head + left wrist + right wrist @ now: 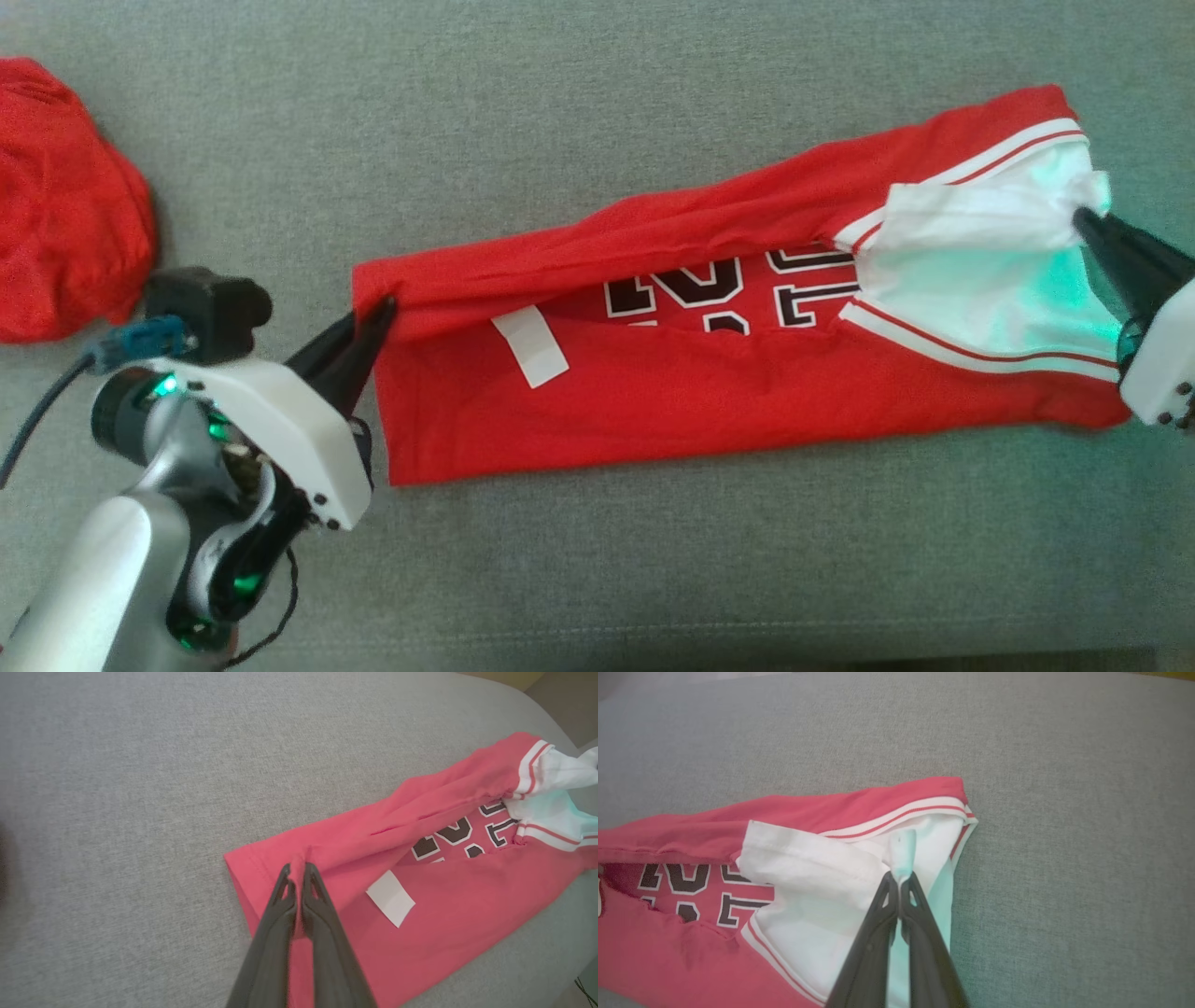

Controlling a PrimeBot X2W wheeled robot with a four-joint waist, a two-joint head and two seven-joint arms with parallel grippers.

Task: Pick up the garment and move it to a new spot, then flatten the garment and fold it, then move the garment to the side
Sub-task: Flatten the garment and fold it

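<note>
The red shirt [653,411] lies stretched left to right across the middle of the grey fabric surface [560,112], its long sides folded inward so that dark numerals show between them, with a white label [529,347] near its left end. The left claw [375,315] is pressed together on the shirt's left edge, and the right claw [1085,219] pinches the white cloth at its right end. A second red cloth [65,196] sits bunched at the far left, well apart.

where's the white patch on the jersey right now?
In the head view, the white patch lies on the red garment, just left of the lettering and nearer the left gripper, which pinches the hem end.
</note>
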